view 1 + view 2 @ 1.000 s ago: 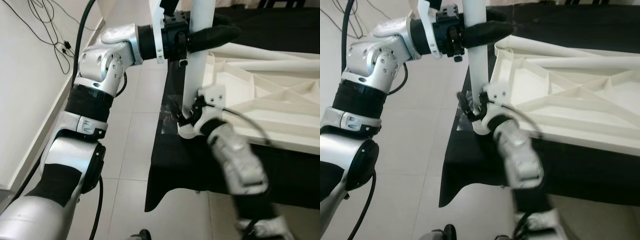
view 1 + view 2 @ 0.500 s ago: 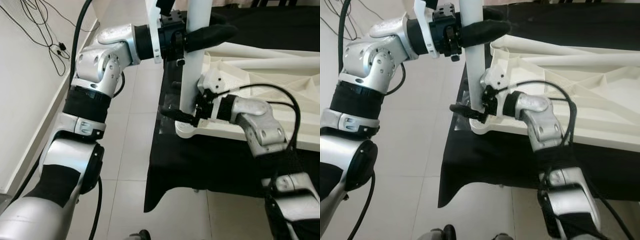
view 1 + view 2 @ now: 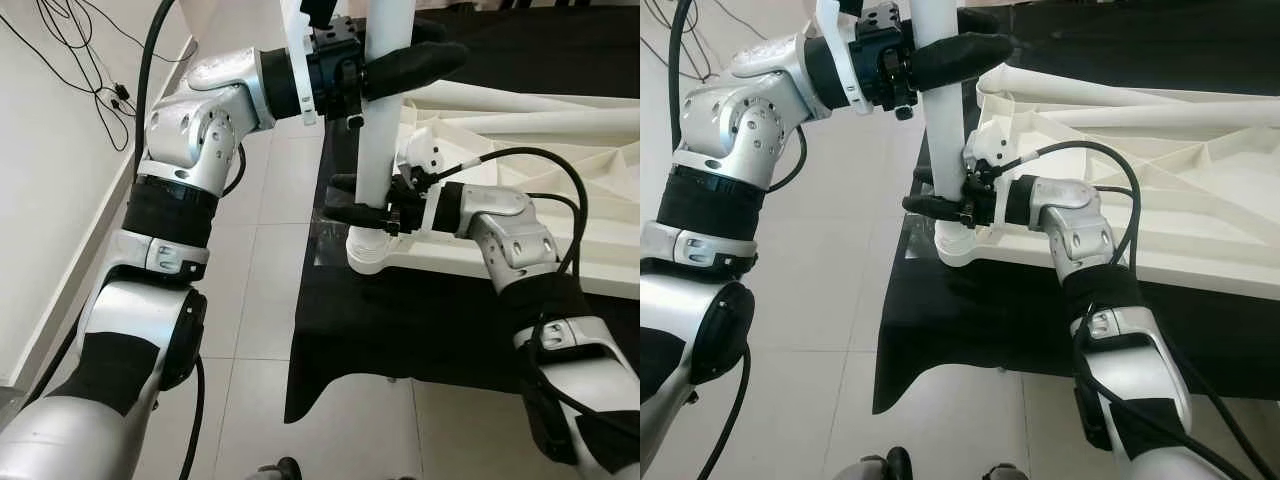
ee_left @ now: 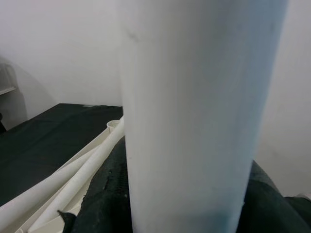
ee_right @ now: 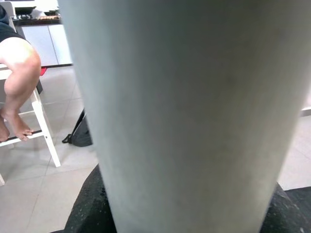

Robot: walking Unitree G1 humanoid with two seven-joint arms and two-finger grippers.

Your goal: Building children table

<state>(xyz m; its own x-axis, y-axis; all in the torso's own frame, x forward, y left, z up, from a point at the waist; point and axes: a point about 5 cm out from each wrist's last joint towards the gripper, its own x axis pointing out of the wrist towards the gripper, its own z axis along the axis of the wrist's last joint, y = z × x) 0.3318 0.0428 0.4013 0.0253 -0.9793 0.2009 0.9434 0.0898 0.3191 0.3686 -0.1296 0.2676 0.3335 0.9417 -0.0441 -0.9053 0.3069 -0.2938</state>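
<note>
Black-clothed surface (image 3: 420, 320) carries upturned tabletop (image 3: 540, 190); left gripper (image 3: 400, 65) clamps white leg (image 3: 385, 120) high, right gripper (image 3: 362, 203) clamps it near the corner socket (keep it plumb while seating)

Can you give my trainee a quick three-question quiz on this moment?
1. True or false: the white leg stands upright at a corner of the upside-down tabletop.
2. Which gripper holds the leg lower down? A) left gripper B) right gripper
3. Fill in: the tabletop lies on a ____ cloth.

Key: 1 true; 2 B; 3 black.
</note>
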